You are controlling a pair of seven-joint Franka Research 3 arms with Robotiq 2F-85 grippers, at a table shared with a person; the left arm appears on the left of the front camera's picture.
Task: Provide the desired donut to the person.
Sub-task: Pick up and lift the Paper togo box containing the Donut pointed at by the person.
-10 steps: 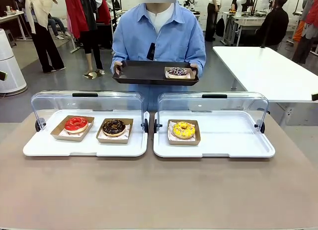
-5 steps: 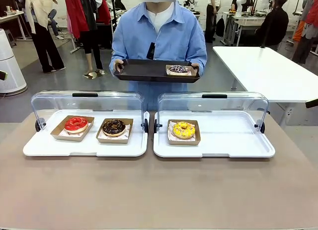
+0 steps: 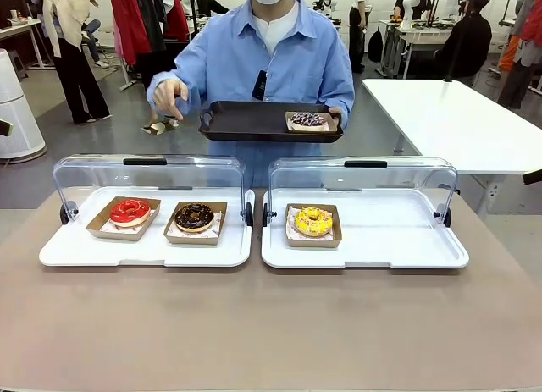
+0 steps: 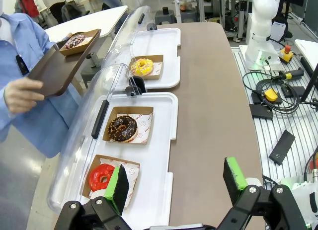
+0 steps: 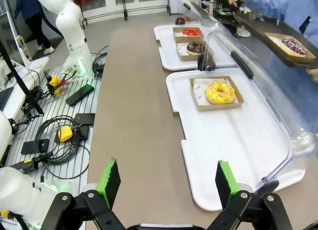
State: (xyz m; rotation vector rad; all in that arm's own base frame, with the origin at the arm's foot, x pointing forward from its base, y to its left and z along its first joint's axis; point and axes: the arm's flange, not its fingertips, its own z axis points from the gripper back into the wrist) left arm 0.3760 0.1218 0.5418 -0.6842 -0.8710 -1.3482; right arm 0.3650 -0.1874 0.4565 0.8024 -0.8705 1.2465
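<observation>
Wide open and empty, facing the tabletop: left claw and right claw. Just beyond the left claw, red donut, then chocolate donut, on one white tray. Ahead of the right claw, yellow donut on a second tray. Farthest from both, the person, one hand raised, dark tray with a sprinkled donut held at the chest.

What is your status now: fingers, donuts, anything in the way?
Open, empty: left fingers, right fingers. Untouched, uncovered: red donut, chocolate donut, yellow donut. Far side: person holds dark tray, hand raised. Nothing in the way.
</observation>
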